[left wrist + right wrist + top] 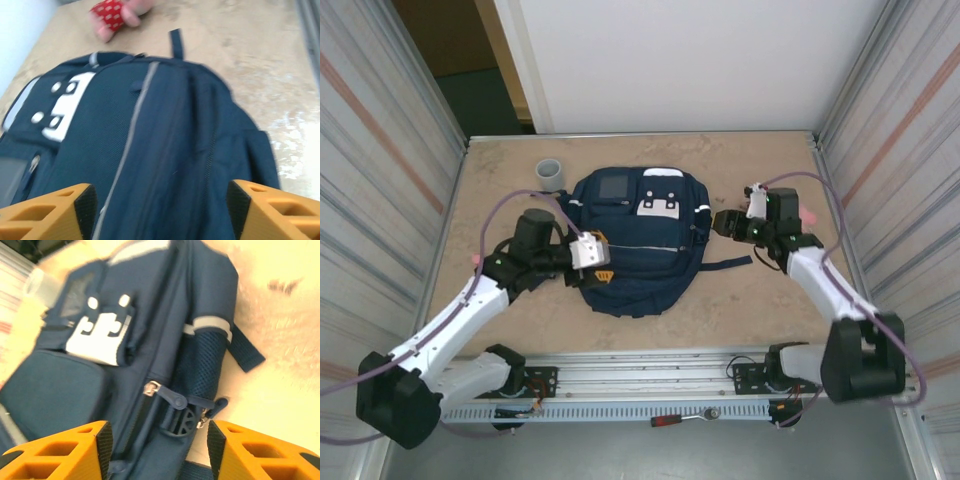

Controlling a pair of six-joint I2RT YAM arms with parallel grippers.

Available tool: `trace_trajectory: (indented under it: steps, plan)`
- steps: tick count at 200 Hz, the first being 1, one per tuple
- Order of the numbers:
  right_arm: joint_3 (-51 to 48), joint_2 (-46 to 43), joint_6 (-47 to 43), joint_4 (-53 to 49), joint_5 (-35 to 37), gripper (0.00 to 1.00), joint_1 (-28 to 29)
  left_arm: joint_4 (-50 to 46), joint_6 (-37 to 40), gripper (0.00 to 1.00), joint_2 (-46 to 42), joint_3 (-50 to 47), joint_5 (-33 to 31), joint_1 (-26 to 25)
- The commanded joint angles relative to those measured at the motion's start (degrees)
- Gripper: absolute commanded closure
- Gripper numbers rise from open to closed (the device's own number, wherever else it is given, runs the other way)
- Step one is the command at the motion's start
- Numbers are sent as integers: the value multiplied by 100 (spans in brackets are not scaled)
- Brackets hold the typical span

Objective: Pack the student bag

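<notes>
Navy-blue fabric marks the student bag (635,245), which lies flat in the middle of the beige table (770,300), its white patches (660,205) toward the far end and a dark strap (725,264) trailing off its right side. A thin reflective stripe (134,135) runs across its front, and the right wrist view shows a mesh side pocket (202,365) and a zipper pull (152,388).

The left gripper (603,258) sits over the bag's near-left part, its orange fingers (60,212) spread wide with nothing held. The right gripper (720,222) is just beside the bag's right edge, also spread wide and holding nothing.

A grey cup (550,174) stands just beyond the bag's far-left corner. A pink and red soft toy (115,15) lies on the table past the bag's right side. A red-handled tool (665,421) rests by the rail between the arm bases.
</notes>
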Motion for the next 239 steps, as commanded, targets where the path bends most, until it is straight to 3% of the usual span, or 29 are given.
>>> trace_trajectory:
  steps: [1,39,66,87,140,178,201,218,239]
  plan:
    - [-459,-757,-177,328,510,46,94,64,-340,29,158,153,320,83]
    - [-1339,-2121,172,717,1074,44,134,63,-39,25,827,454,4,-85]
    - [-1750,-2908,363,782,1482,35,134,-241,483,21,1506,885,-573,-532]
    - [-1943,-3277,495,714,1702,45,121,-315,585,20,1994,1201,-659,-766]
    - [-1914,-3247,558,584,1451,33,109,-125,737,20,2552,1464,-814,-848]
    - [-1812,-2946,534,721,1166,31,108,-1038,1081,24,2849,1887,-1451,-1015]
    - [-1716,-2724,416,887,756,27,109,-968,1070,40,2852,1828,-1749,-1054]
    - [-1449,-2465,126,758,279,24,115,-666,887,68,2728,1671,-1649,-1031]
    - [-1065,-2066,-377,500,-212,20,99,-117,268,94,2482,1436,-907,-836]
